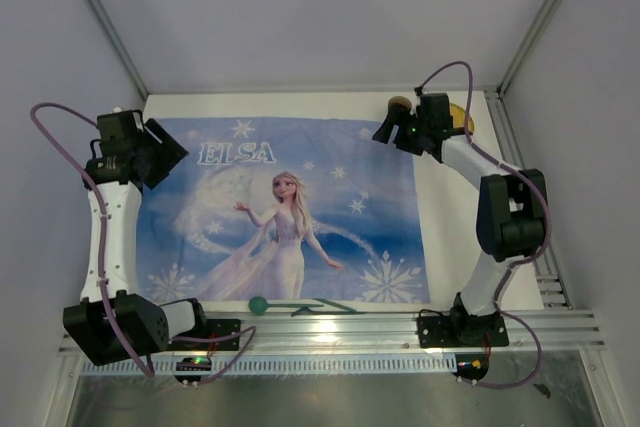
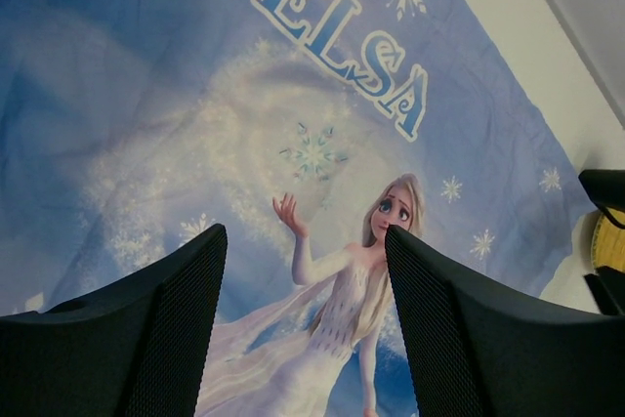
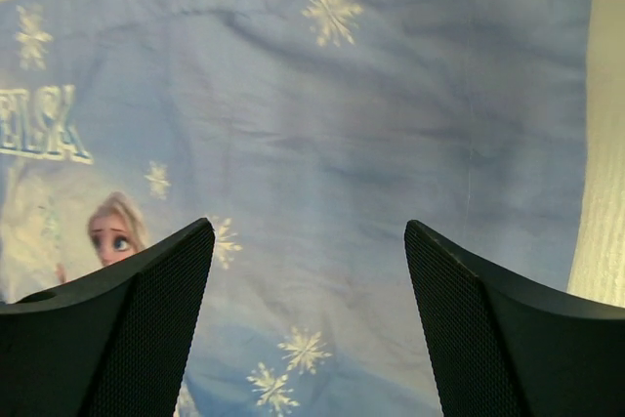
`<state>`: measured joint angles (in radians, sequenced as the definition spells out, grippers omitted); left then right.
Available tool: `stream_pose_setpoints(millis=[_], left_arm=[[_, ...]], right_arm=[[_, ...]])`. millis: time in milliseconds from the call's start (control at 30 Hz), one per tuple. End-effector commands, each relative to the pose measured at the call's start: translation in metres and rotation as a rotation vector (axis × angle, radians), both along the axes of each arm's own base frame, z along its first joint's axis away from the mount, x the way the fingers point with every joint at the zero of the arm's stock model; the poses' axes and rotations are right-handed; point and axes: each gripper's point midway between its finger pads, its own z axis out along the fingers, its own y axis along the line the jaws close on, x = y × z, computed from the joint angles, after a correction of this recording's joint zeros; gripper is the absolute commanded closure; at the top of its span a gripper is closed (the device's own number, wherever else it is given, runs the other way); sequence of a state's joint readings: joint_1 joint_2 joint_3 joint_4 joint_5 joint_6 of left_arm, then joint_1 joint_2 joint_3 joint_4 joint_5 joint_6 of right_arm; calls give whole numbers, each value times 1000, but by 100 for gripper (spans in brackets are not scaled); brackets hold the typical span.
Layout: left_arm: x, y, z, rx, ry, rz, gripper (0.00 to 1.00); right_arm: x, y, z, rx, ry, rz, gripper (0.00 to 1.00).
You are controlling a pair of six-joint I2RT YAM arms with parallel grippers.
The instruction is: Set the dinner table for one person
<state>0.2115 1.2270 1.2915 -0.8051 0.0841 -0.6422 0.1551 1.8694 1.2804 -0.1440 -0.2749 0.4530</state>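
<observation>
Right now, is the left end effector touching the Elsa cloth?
Apart. Left wrist view: the left end effector hangs open well above the Elsa cloth, holding nothing.

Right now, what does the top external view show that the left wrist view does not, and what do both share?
Only the top external view shows the left arm and right arm whole, the front aluminium rail and a small green ball-tipped item at the cloth's near edge. Only the left wrist view shows the left tool close up, open, with nothing between its fingers. Both show the blue ELSA cloth and the white dinner table.
</observation>
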Motion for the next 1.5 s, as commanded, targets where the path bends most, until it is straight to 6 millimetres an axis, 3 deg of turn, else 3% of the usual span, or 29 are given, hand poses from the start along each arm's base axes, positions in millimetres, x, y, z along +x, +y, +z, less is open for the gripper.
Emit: stream_pose_setpoints(millis=[0,133,167,267,400,467,500,700,767,867,967,1067,1233,1467], left_arm=[[1,-1,3,9,-42,-19,31],[0,3,-1,36,-46,-7,28],[1,5,-1,44,-49,-2,27],[1,9,-2,59,-44,6,23],[5,3,-6,38,-37,-20,24],[6,1,-9,20,-34,-30,24],[7,0,-11,18,-29,-32,24],[6,-3,-21,3,-12,-42,24],[6,-4,-23,-2,-7,-47,24],[4,-4,-27,-5,4,-48,24],[3,-4,-29,-2,16,-48,24],[2,-1,-31,5,32,-40,24],[-2,2,-27,27,40,-25,24],[-5,-7,-21,-29,23,-34,24]], right_arm=[[10,-9,105,-1,-243,-42,15],[-4,-49,105,-224,-183,-147,8],[-5,-75,103,-329,-164,-249,1],[-27,-120,95,-485,-93,-409,1],[-48,-154,66,-432,-8,-522,1],[-49,-158,56,-339,23,-552,1],[-52,-171,45,-265,57,-578,1],[-31,-181,30,-111,69,-596,1],[-24,-178,23,-16,69,-575,1],[-3,-181,28,158,-6,-596,0],[3,-181,16,300,17,-624,1],[13,-191,9,303,12,-678,1],[10,-205,-13,295,85,-772,0],[23,-222,-27,299,63,-838,1]])
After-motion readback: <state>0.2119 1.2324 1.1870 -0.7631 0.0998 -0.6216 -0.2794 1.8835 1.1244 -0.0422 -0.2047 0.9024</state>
